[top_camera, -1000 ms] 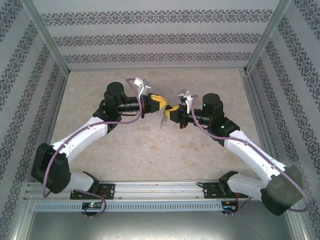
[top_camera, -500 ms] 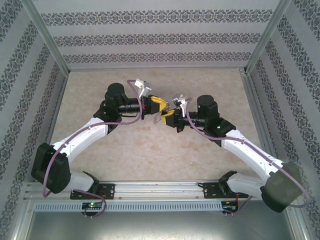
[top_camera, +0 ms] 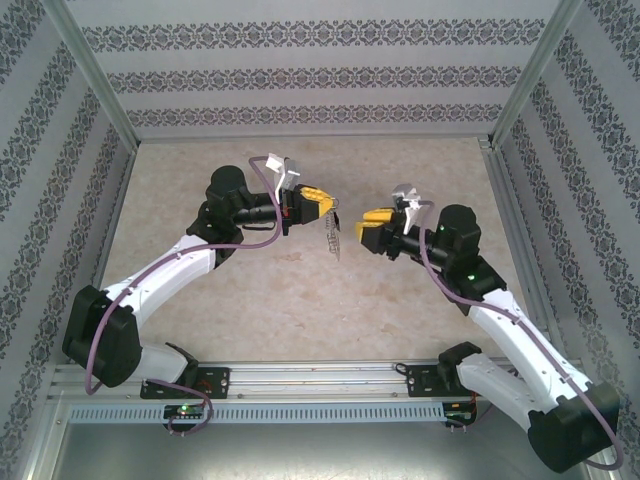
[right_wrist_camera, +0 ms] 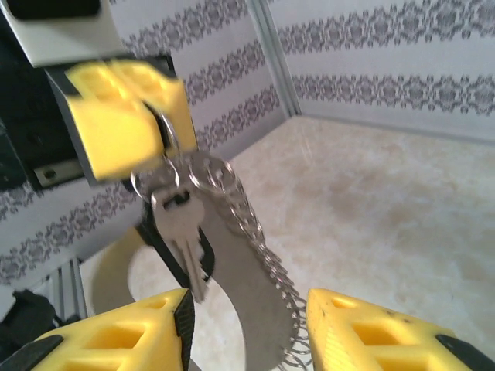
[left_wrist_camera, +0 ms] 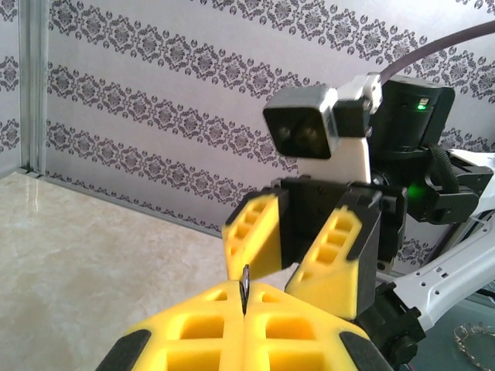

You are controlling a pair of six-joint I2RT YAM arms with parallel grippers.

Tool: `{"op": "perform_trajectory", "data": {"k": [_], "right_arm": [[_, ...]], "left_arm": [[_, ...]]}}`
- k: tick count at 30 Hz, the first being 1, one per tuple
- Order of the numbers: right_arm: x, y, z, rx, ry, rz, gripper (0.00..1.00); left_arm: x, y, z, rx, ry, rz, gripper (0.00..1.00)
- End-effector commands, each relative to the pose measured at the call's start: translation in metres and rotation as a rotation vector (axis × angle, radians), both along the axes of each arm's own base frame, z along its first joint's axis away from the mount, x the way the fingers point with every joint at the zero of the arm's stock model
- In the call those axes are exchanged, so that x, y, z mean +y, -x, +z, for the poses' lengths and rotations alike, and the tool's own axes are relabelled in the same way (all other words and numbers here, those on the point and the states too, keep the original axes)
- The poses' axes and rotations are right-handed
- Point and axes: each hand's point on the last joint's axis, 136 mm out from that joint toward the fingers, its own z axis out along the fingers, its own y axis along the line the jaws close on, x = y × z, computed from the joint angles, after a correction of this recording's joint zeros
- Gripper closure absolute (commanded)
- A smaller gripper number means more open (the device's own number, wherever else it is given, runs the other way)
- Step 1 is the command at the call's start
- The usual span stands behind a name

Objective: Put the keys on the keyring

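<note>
The keyring (top_camera: pixel 333 240), a flat grey metal loop with small rings along one edge, hangs above the table from my left gripper (top_camera: pixel 328 206), which is shut on its top end. In the right wrist view the keyring (right_wrist_camera: pixel 241 263) dangles under the left fingers (right_wrist_camera: pixel 124 116), and a small silver key (right_wrist_camera: pixel 179 228) hangs from a ring near its top. My right gripper (top_camera: pixel 363 228) stands open just right of the keyring and apart from it, with its jaws (right_wrist_camera: pixel 247 332) spread. In the left wrist view my left gripper (left_wrist_camera: pixel 244 297) pinches a thin metal edge (left_wrist_camera: pixel 245 280), facing the open right gripper (left_wrist_camera: pixel 298 251).
The beige marbled table (top_camera: pixel 300 310) lies below both grippers. Patterned walls (top_camera: pixel 320 75) with metal corner posts close it in on three sides. A rail (top_camera: pixel 320 375) with the arm bases runs along the near edge.
My right gripper has opened and drawn back to the right, away from the keyring. The left gripper stays shut, and the keyring now hangs from it alone.
</note>
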Motion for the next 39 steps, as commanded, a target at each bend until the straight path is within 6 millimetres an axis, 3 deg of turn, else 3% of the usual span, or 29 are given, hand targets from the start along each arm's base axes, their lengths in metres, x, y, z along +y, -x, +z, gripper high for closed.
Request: {"op": "perform_trajectory", "data": {"k": [1, 6, 12, 25, 29, 33, 39], "right_arm": [[-0.002, -0.010, 0.025, -0.031, -0.095, -0.040, 0.58], [0.006, -0.016, 0.050, -0.047, -0.205, -0.001, 0.60], [0.026, -0.014, 0.063, -0.043, -0.242, 0.091, 0.64], [0.050, -0.002, 0.062, -0.042, -0.242, 0.173, 0.72], [0.056, -0.001, 0.060, -0.033, -0.233, 0.202, 0.82], [0.058, 0.000, 0.058, -0.032, -0.226, 0.211, 0.98], [0.051, -0.010, 0.049, -0.029, -0.162, 0.147, 1.00]], "left_arm": [[0.000, 0.005, 0.015, -0.049, 0.043, -0.010, 1.00], [0.000, 0.005, 0.016, -0.048, 0.050, -0.011, 1.00], [0.000, 0.005, 0.016, -0.044, 0.052, -0.012, 1.00], [0.001, 0.007, 0.017, -0.041, 0.056, -0.014, 1.00], [0.001, 0.007, 0.017, -0.044, 0.056, -0.014, 1.00], [0.001, 0.007, 0.017, -0.042, 0.056, -0.012, 1.00], [0.002, 0.004, 0.014, -0.039, 0.035, 0.013, 1.00]]}}
